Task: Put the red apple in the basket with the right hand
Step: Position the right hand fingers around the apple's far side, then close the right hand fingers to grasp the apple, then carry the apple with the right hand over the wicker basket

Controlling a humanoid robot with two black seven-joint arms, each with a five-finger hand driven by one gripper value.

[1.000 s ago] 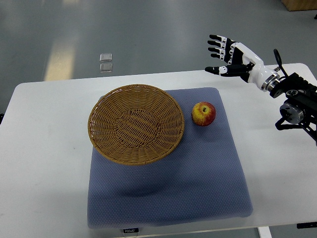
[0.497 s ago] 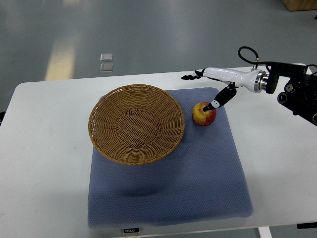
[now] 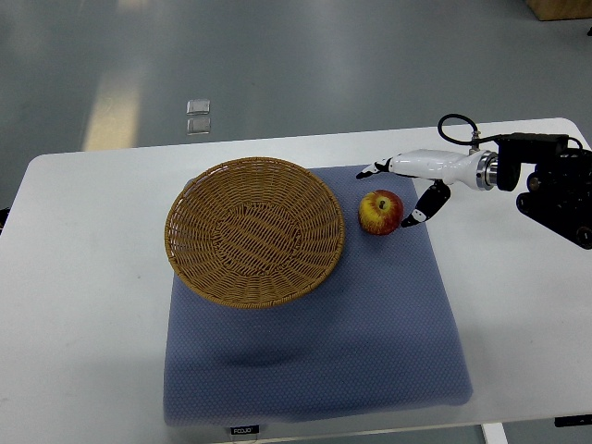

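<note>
Red apple on blue mat, just right of basket, stem dimple facing up. My right hand beside apple; fingers spread wide, holding nothing.

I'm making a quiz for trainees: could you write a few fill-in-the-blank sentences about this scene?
1. The red apple lies on the blue ____.
2. The wicker basket holds ____.
3. The right hand reaches around the apple with its fingers ____, not closed on it.
4. Seen from the camera, the apple sits to the ____ of the basket.

Missing words: mat; nothing; spread; right
</note>
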